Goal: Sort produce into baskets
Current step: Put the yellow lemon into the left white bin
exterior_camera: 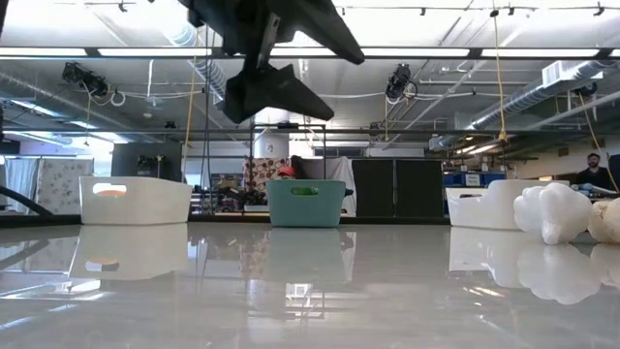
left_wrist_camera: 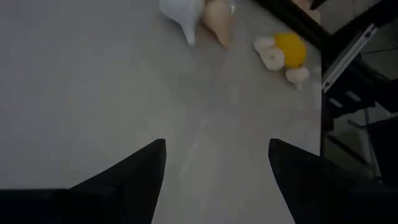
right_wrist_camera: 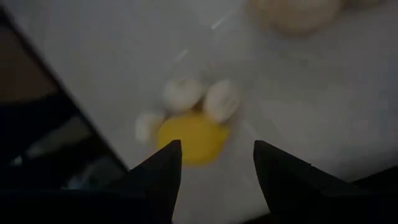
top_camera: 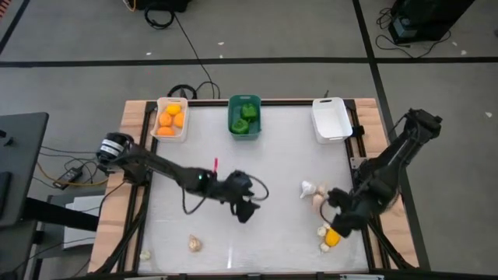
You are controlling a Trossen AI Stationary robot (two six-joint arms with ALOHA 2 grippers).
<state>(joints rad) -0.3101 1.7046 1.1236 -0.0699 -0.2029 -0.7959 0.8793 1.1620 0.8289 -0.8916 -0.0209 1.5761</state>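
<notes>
My left gripper (top_camera: 247,210) (left_wrist_camera: 217,146) hangs open over the middle of the table with only bare tabletop between its fingers. My right gripper (top_camera: 336,224) (right_wrist_camera: 216,146) is open near the right edge, just above a yellow fruit (top_camera: 332,238) (right_wrist_camera: 189,142) that lies on the table among three small pale garlic bulbs (right_wrist_camera: 222,99). Three bigger bulbs (top_camera: 313,193) lie a little farther in. At the far edge stand a white basket (top_camera: 172,134) with orange fruits, a teal basket (top_camera: 244,131) with green peppers, and a white basket (top_camera: 331,120) with nothing showing in it.
Two more garlic bulbs lie near the front left, one (top_camera: 194,243) on the table and one (top_camera: 145,254) at its left edge. The table's wooden frame (top_camera: 136,117) borders the white surface. In the low view the left gripper (exterior_camera: 276,87) hangs high above the table.
</notes>
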